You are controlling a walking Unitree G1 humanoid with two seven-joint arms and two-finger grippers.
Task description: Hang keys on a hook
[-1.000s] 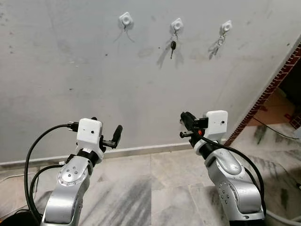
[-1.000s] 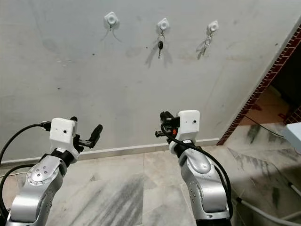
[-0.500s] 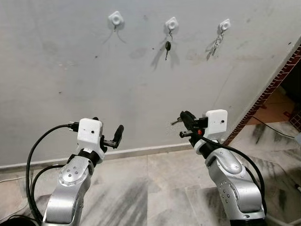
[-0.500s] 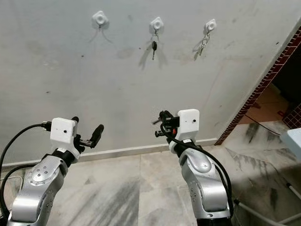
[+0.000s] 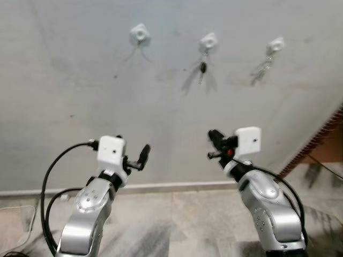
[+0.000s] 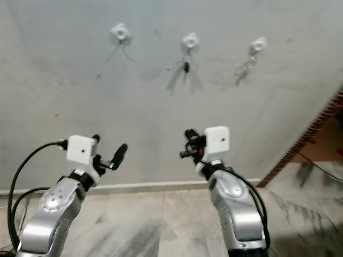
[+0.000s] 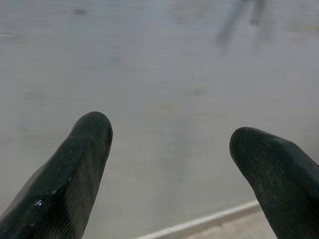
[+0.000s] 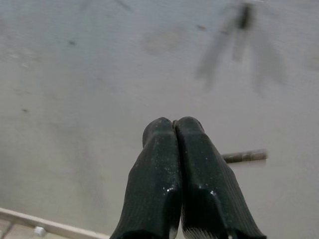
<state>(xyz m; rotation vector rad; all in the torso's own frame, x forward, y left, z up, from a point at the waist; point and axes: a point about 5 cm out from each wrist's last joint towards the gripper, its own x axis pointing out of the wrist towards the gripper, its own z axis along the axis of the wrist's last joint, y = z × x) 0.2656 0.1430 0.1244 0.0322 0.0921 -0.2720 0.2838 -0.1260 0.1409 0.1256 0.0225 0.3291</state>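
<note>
High on the wall, the left hook (image 5: 140, 34) hangs bare. The right pincer (image 8: 175, 130), pressed together on a key (image 8: 244, 156), should rise there slowly; the left pincer (image 7: 172, 149) gapes apart.

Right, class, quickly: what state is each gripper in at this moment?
Left gripper: open, nothing between its fingers.
Right gripper: shut, with a thin metal piece sticking out beside its fingers, probably a key.

Head cameras look forward from well back at the wall (image 5: 80, 107); wrist cameras face it nearer.
</note>
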